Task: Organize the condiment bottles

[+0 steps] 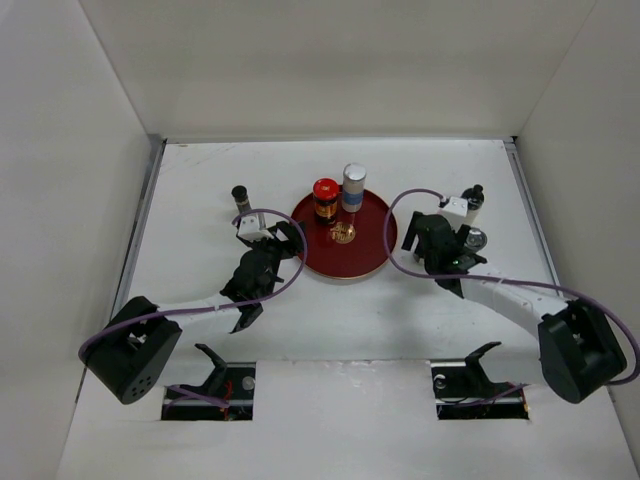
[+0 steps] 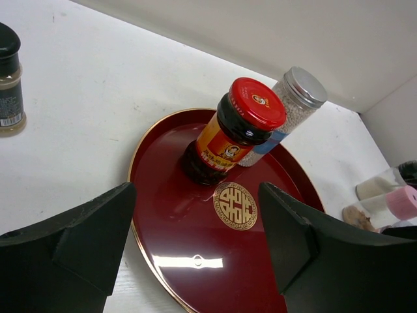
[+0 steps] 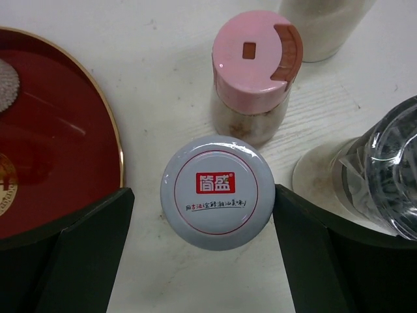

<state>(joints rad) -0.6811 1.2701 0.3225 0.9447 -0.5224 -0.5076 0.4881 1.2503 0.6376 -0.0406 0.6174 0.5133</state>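
The right fingers (image 3: 78, 261) stood wide apart, one on each side of the grey-capped jar (image 3: 215, 191) and clear of it, holding nothing. Only its round printed lid showed, so the body beneath was hidden. It was probably rigid, smooth and fairly light, best pinched across the cap's rim or just under it, where a squeeze would not crush anything but could slip on a glossy wall. The pink-capped shaker (image 3: 256, 65) stood just behind it, whether touching I could not tell. A clear jar with pale contents (image 3: 384, 176) sat close to the right-hand finger, so a closing stroke risked nudging it. A cream-bodied bottle (image 3: 322, 26) stood farther back. The left fingers (image 2: 71, 254) were also parted and empty, above the left rim of the red round tray (image 2: 163, 208), on which the red-capped jar (image 2: 234, 130) and silver-capped shaker (image 2: 293, 104) stood side by side. A black-capped bottle (image 2: 8, 85) stood alone to the tray's left. The table (image 3: 163, 78) was flat, matt white, faintly scuffed, and plain white walls enclosed it.
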